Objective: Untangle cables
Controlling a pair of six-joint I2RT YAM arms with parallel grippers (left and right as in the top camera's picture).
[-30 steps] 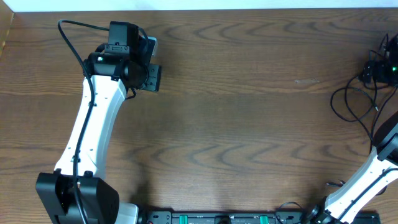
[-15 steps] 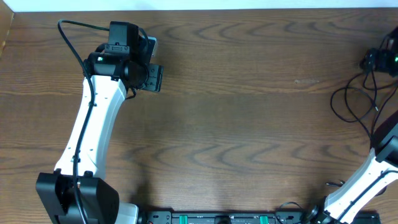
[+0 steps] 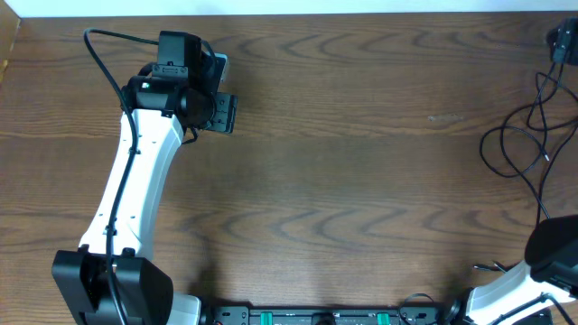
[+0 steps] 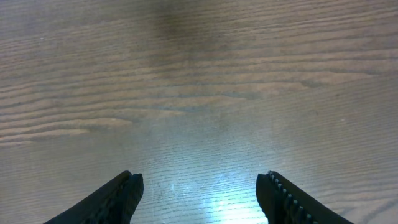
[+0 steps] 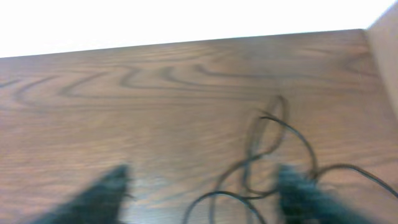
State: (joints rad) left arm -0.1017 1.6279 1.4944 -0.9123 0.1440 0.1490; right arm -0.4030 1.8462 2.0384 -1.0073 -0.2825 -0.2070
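— Two arms I have on my screen. The left gripper (image 4: 199, 190) hangs over bare wood of the table (image 3: 361, 181) at the far left side, with its fingers (image 4: 118, 196) spread wide apart and nothing between them.

— And the cables?

— The cables (image 3: 524, 135) lie at the far right edge of the table in the overhead view, thin black cords in loose loops that cross one another. One strand runs up to the top right corner, where I see a small dark part of the right arm. Whether it is held there, I cannot tell.

— What does the right wrist camera give you?

— It is blurred. I see the cables (image 5: 273, 162) as black loops on the wood, in the right half of the picture. The right gripper (image 5: 202, 193) shows only as two dark smears at the bottom, well apart from each other, so I read it as released. One loop passes close to the right-hand finger (image 5: 298, 190); if it touches, I cannot say.

— The left arm, is it near the cords?

— No, it is well apart from them, on the opposite side of the table.
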